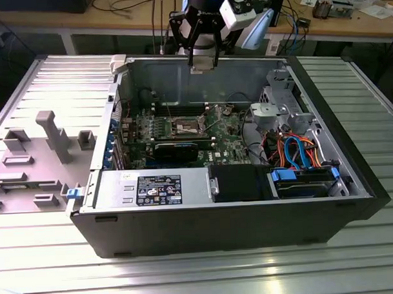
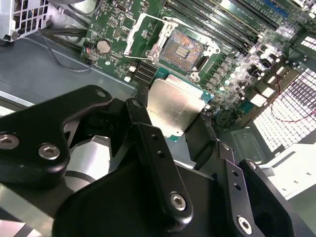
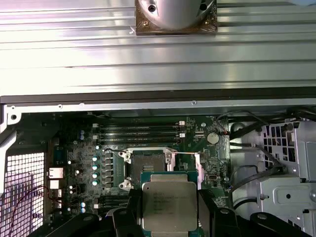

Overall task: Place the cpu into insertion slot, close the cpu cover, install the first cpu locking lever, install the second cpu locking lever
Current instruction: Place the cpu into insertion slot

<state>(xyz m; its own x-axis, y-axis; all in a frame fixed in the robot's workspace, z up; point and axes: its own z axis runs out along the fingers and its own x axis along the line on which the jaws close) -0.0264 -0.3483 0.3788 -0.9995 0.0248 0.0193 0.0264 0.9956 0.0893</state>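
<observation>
the claw (image 1: 202, 64) hangs over the far wall of the open computer case (image 1: 352, 180), well above the green board (image 1: 228, 136). its black fingers (image 2: 140, 123) are clamped on the cpu (image 2: 175, 103), one on each of two opposite edges, and the chip's dull silver top faces the cameras in both wrist views. in the first wrist view the cpu (image 3: 169, 205) sits between the claw's fingers (image 3: 134, 210), with the socket (image 3: 147, 165) showing just beyond it, lower down on the board.

the socket (image 2: 185, 49) lies bare, its field of contacts exposed. the cpu cover (image 2: 131, 42), a thin grey metal frame, is swung open on the side of the socket nearer the round coin battery (image 2: 102, 47). i cannot tell how the locking levers stand.

in the exterior view the case lies on its side on a ribbed metal surface (image 1: 188, 270). inside it, a black card (image 1: 176, 149) lies across the board near the socket (image 1: 186, 127), a grey power supply (image 1: 159, 187) runs along the near wall, and orange and blue cables (image 1: 300, 153) bunch towards the exterior view's right. a grey fixture plate (image 1: 41, 146) with upright blocks lies beside the case on the exterior view's left.
</observation>
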